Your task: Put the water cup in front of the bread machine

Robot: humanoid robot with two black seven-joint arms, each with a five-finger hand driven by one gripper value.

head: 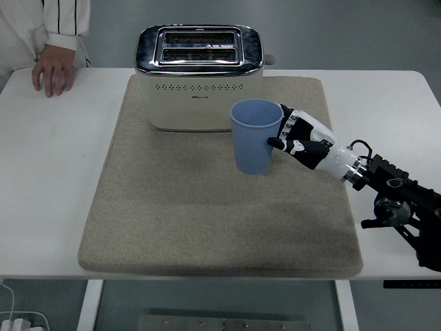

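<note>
Just in front of the bread machine's right-hand corner, the blue water cup point(255, 143) stands upright, or nearly so, over the grey mat point(172, 221), its rim overlapping the lower right edge of the bread machine point(198, 76) in the head view; whether its base rests on the mat or hangs a little above it cannot be told. The right hand point(298, 139) is wrapped around the cup's right side, thumb across the near wall and the other fingers hidden behind it, so it grips the cup rather than merely touching it. To finish the step well, the cup probably wants to travel a bit more toward the middle of the machine's front face, kept level and clear of the cream casing, then be lowered until the base sits flat on the mat before the fingers loosen. Letting go while it is tilted or off the mat could tip it. A person's hand point(52, 72) rests on the white table point(48, 172) at the far left, well apart. The left arm is out of view.
</note>
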